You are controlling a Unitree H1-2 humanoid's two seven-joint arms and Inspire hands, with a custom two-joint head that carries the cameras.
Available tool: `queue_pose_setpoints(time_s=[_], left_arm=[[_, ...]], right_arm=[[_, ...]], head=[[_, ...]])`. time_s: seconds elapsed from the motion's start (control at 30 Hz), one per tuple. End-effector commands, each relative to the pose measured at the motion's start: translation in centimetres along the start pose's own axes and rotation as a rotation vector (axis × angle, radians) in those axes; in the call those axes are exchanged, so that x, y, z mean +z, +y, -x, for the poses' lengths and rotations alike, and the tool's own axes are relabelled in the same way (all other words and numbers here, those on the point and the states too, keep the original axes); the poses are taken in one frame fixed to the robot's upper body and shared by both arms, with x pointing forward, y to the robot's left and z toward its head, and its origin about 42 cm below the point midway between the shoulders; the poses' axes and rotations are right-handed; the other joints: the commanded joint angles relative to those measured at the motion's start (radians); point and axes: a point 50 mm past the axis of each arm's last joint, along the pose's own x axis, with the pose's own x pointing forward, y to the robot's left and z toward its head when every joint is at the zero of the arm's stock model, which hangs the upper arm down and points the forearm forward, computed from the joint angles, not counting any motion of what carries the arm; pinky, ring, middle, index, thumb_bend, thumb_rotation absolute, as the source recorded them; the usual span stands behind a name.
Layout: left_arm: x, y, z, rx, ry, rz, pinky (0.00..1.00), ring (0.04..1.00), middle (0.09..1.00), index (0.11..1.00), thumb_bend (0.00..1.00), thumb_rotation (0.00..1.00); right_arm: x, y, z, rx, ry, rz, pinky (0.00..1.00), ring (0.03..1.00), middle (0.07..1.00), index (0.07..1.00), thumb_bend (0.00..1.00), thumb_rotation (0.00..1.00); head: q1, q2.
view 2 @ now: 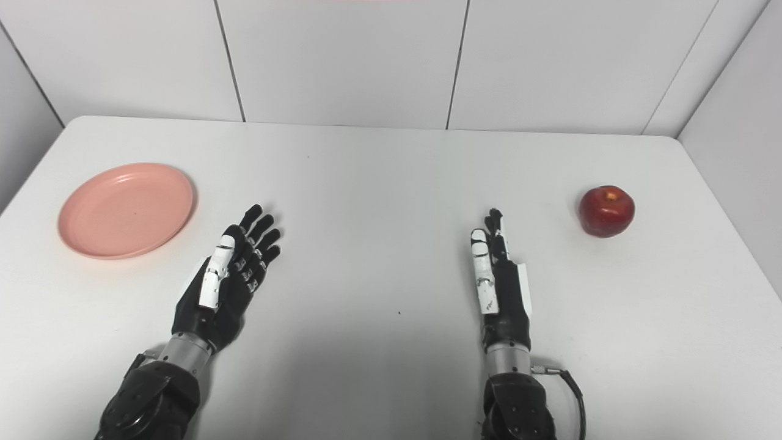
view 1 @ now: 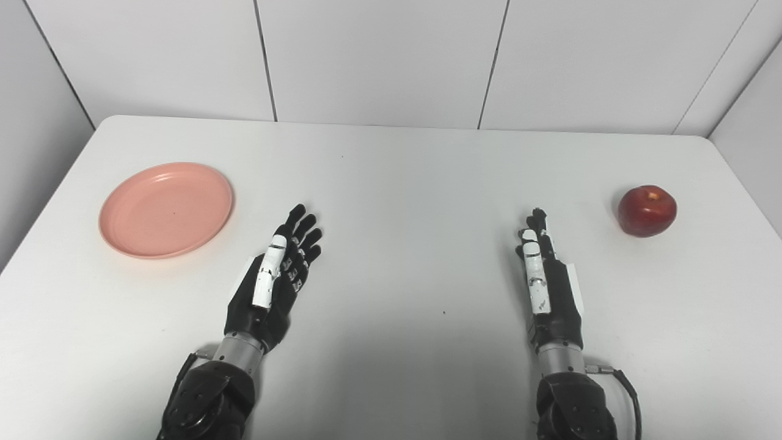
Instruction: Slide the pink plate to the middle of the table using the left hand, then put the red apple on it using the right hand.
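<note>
A round pink plate (view 1: 165,209) lies flat near the table's left side, with nothing on it. A red apple (view 1: 646,211) stands upright near the right edge. My left hand (view 1: 276,278) rests low over the table, to the right of and nearer than the plate, fingers stretched out and apart, holding nothing. My right hand (view 1: 547,280) sits edge-up left of the apple and nearer to me, fingers straight, also holding nothing. Neither hand touches its object.
The white table (view 1: 403,183) has rounded far corners and ends against a pale panelled wall (view 1: 379,55). Bare tabletop lies between the two hands and beyond them.
</note>
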Motion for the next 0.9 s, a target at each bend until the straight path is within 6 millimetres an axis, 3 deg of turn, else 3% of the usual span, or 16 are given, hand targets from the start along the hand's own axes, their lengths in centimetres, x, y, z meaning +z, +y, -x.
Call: queue_pose_setpoints(time_s=[0.0,0.4,0.87], left_arm=[[0.7,-0.1,0.2,-0.010,-0.032,-0.013,1.00,0.984,0.990,0.974,0.42,1.00],[-0.1,-0.9,0.1,-0.009,-0.017,-0.001,1.00,0.982,0.990,0.981,0.42,1.00],[-1.9,-2.8,-0.3,-0.001,-0.005,-0.006,0.98,0.963,0.976,0.961,0.42,1.00]], right_arm=[[0.8,0.5,-0.2,0.008,-0.049,-0.026,0.95,0.964,0.987,0.997,0.23,1.00],[0.3,-0.4,-0.2,0.021,-0.054,-0.032,0.97,0.969,0.985,0.990,0.26,1.00],[-1.2,-2.4,-0.1,0.019,-0.087,-0.052,1.00,0.973,0.981,0.978,0.27,1.00]], head=[[0.009,0.000],[0.083,-0.038],[0.275,-0.147]])
